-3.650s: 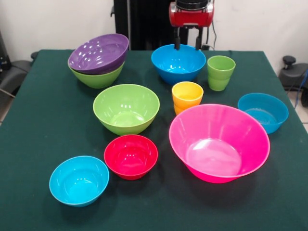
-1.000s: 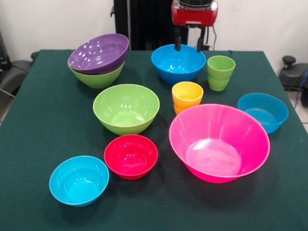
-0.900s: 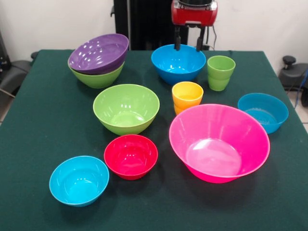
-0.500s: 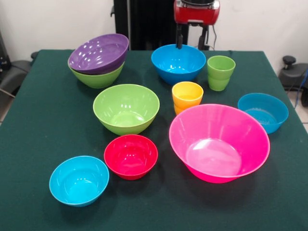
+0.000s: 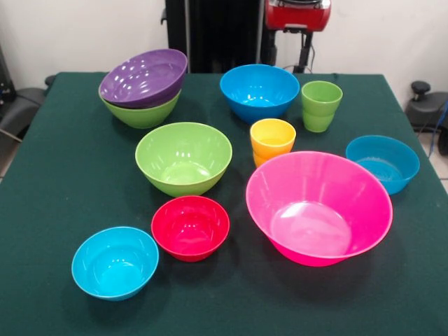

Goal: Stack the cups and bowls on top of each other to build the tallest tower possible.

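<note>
My gripper hangs at the table's far side, open and empty, above and behind the gap between a blue bowl and the light green cup. The yellow-orange cup stands in front of them. A purple bowl lies tilted inside a lime green bowl at the far left. Standing alone are a second lime green bowl, the huge pink bowl, a second blue bowl, the red bowl and the cyan bowl.
Everything stands on a dark green table. The robot's black pedestal rises behind the far edge. Dark equipment shows beyond the left and right edges.
My gripper has shifted to the right in the picture and risen slightly, from over the far blue bowl's rim towards the green cup. The bowls and cups have not moved.
</note>
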Controlling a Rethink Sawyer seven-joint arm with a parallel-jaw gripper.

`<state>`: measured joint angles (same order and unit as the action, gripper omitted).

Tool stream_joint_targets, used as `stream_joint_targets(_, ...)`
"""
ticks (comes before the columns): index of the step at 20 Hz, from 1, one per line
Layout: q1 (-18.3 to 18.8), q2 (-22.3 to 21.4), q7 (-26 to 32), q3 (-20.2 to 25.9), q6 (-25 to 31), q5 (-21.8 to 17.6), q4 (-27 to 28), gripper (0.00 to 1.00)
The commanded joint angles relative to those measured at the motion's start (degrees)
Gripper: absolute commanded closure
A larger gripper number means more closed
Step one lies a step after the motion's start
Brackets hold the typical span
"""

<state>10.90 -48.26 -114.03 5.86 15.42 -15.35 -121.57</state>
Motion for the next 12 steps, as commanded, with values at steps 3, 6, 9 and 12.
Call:
stream_joint_targets(3, -0.3, 5.0, -10.0, 0.5, -6.6, 1.9, -2.4, 0.0)
stream_joint_targets(6, -0.3, 9.3, -9.9, 0.2, -10.0, 1.3, -0.5, 0.0)
stream_joint_targets(9, -0.3, 12.2, -9.8, -0.1, -12.9, 1.1, 0.7, 0.0)
stream_joint_targets(12, -0.5, 13.2, -9.4, -0.6, -14.3, 1.2, 1.3, 0.0)
